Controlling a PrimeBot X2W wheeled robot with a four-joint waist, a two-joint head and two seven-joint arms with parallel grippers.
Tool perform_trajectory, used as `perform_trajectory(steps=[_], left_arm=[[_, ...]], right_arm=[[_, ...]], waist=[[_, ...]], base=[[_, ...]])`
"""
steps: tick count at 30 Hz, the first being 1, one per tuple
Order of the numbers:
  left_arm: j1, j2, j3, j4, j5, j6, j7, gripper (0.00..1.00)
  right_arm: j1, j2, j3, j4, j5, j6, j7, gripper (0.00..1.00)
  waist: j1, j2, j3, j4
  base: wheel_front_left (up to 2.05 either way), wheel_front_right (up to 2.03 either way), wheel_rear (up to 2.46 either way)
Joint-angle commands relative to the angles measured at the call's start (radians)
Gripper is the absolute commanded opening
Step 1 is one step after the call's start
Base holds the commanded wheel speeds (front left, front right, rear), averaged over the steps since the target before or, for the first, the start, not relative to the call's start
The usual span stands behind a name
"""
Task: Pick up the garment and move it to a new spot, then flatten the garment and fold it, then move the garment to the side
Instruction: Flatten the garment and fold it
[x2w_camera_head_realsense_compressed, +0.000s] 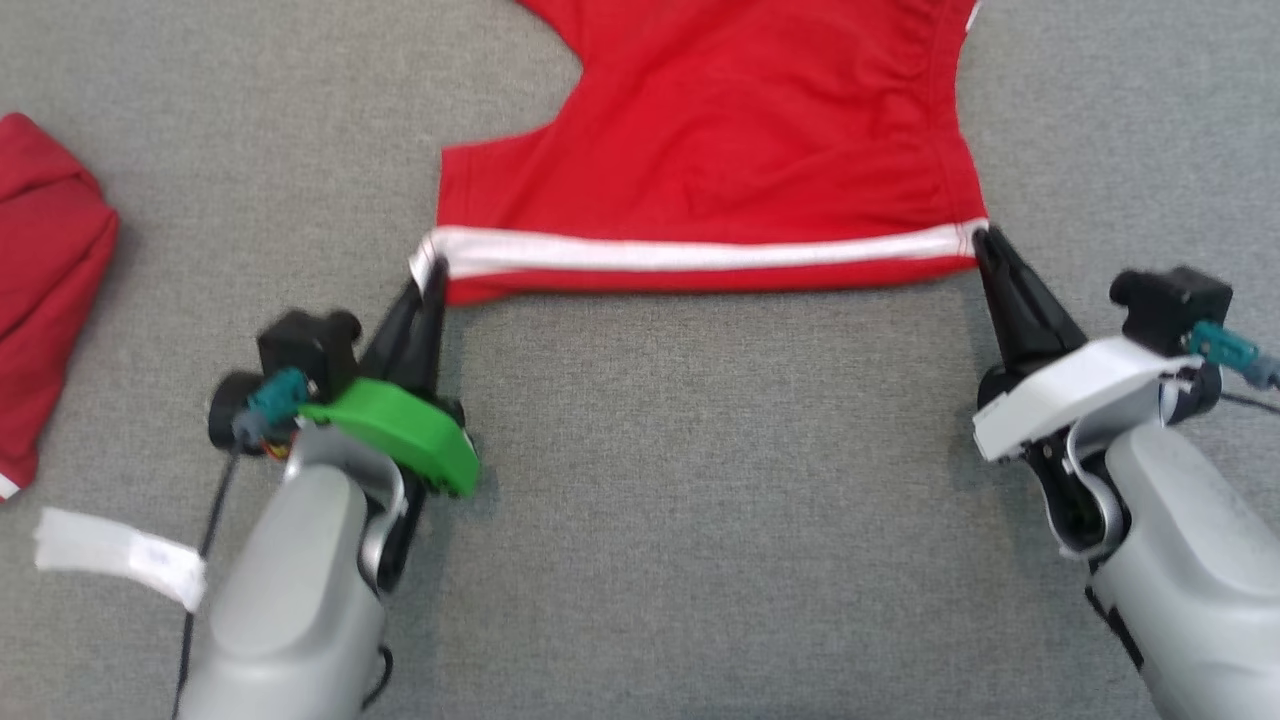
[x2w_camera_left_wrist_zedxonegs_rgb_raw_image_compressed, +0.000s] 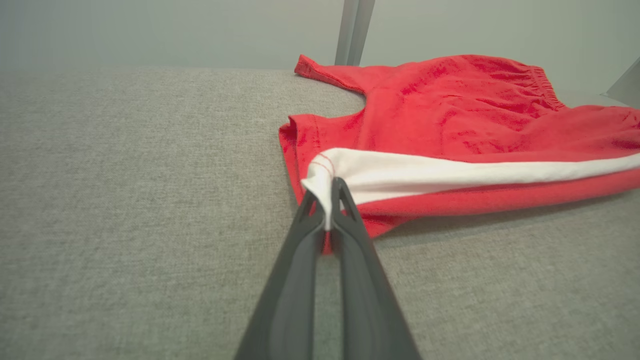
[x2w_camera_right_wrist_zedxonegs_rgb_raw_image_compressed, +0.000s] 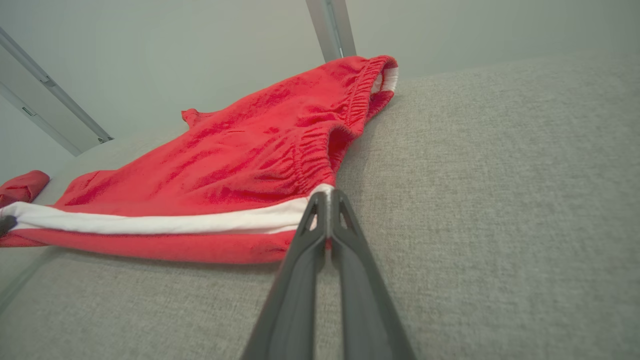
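Garment: red shorts, near edge held up off the grey surface and the rest lying on it, just past both sets of fingertips and reaching away from them. Left hand has its fingers pressed together, pinching the near corner at the leg-hem end, where the white stripe stops. In the left wrist view white fabric sits squeezed between the two dark fingers. Right hand is also closed, pinching the opposite near corner at the stripe's other end, right at the gathered waistband. Left forearm comes up from the bottom edge of the head view leaning inward, green cover at the wrist, fingers aimed forward and slightly toward the right hand. Right forearm mirrors that, white cover at the wrist, fingers aimed forward and slightly toward the left hand. Both hands sit low over the surface, well apart, with the stripe pulled fairly straight between them. Long axis of the garment runs hand to hand, waistband on the right hand's side, leg hem on the left hand's side. The near edge droops a little below the stripe. Curved crotch cutout is beyond the left hand on the far side. Second red cloth is well outboard of the left hand; a white tag lies beside the left forearm.
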Motion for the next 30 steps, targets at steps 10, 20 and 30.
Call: perform_trajectory(steps=[10,20,30], left_arm=[[0.465,-0.015,0.071,-0.139,0.038,0.002,-0.002,0.0],[0.702,-0.033,0.153,-0.182,0.049,0.002,-0.002,0.0],[0.582,0.0,0.171,-0.262,0.086,0.002,-0.002,0.0]], right_arm=[[0.419,0.05,-0.007,-0.138,-0.013,-0.002,-0.003,0.0],[0.663,0.052,0.027,-0.171,-0.029,-0.002,-0.003,0.0],[0.628,0.07,-0.049,-0.265,0.031,-0.002,-0.003,0.0]], waist=[[-0.0001,-0.0001,-0.28,-0.048],[-0.0001,-0.0001,-0.402,-0.045],[-0.0001,-0.0001,-0.306,-0.082]], base=[[0.0,0.0,0.0],[0.0,0.0,0.0],[0.0,0.0,0.0]])
